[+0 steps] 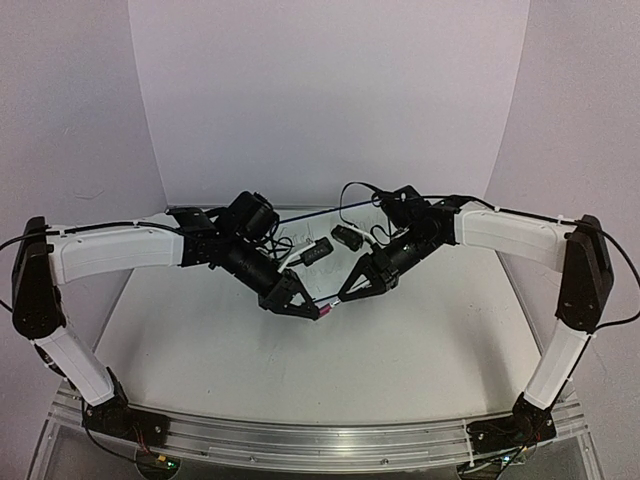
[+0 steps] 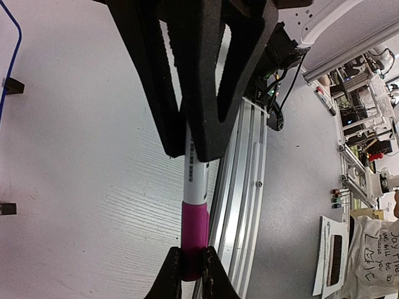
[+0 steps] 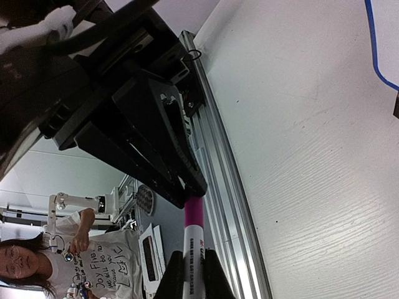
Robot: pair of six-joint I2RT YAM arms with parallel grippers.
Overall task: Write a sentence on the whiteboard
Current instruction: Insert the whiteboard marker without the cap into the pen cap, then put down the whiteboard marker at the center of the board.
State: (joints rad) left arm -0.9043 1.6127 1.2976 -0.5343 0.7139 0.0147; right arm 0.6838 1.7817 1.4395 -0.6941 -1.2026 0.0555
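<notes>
A marker with a white barrel (image 2: 194, 177) and a magenta cap (image 2: 194, 227) hangs level between my two grippers above the middle of the table. My left gripper (image 2: 192, 274) is shut on the magenta cap (image 3: 194, 210). My right gripper (image 3: 193, 274) is shut on the white barrel (image 3: 192, 240). In the top view the left gripper (image 1: 320, 312) and right gripper (image 1: 345, 297) meet tip to tip. Only the whiteboard's blue frame (image 2: 19, 47) (image 3: 370, 31) and black feet (image 2: 12, 86) show, behind the arms. No sentence is in view.
An aluminium rail (image 1: 320, 440) (image 2: 246, 187) runs along the table's near edge, between the arm bases. White wall panels close the back and both sides. Beyond the table, a person (image 3: 25, 261) stands among shelves and clutter.
</notes>
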